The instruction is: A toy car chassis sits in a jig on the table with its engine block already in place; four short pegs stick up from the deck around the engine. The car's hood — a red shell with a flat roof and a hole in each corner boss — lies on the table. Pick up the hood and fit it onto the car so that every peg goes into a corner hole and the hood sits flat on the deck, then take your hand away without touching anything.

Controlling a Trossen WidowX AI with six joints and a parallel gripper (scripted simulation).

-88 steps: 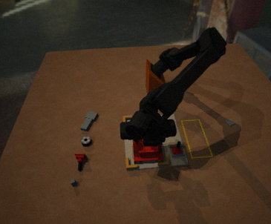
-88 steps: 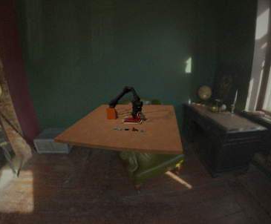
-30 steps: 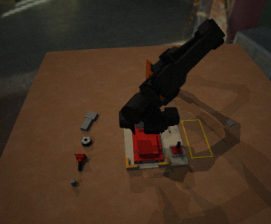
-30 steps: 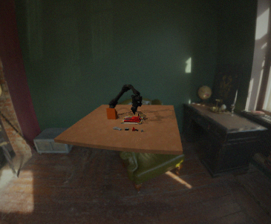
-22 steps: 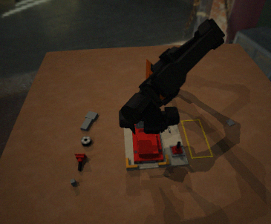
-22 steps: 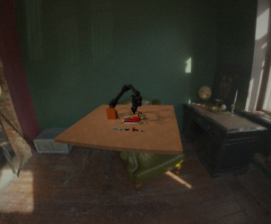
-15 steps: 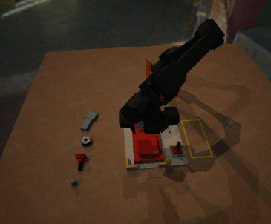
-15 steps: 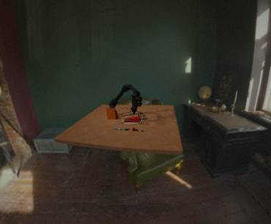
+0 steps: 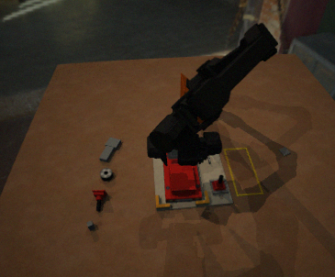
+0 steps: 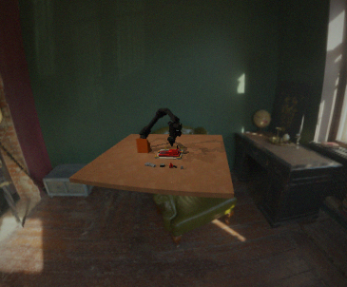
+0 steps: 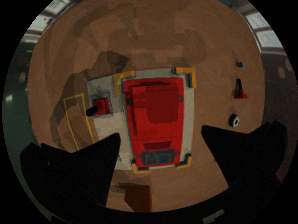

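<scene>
The red hood [image 9: 183, 180] [image 11: 162, 107] lies over the deck of the toy car chassis [image 11: 178, 159], roof up. The engine block is hidden under it. Small dark spots show at its sides in the wrist view; whether every peg is through a hole and the hood is fully flat is too small to tell. The chassis sits in the pale jig [image 9: 159, 179] [image 11: 188, 120] between yellow corner brackets. My gripper [image 11: 162, 134] is open and empty, above the car. Its fingertips appear on either side of the car in the wrist view, apart from the hood.
A red block with a black peg [image 9: 219, 184] [image 11: 100, 106] stands beside the car on the jig. A yellow outline [image 9: 228, 172] is beyond it. Across the car lie a grey stepped piece [image 9: 110, 149], a wheel [image 9: 106, 174] [image 11: 234, 121], a red-and-black part [image 9: 99, 197] and a grey cube [image 9: 90, 226].
</scene>
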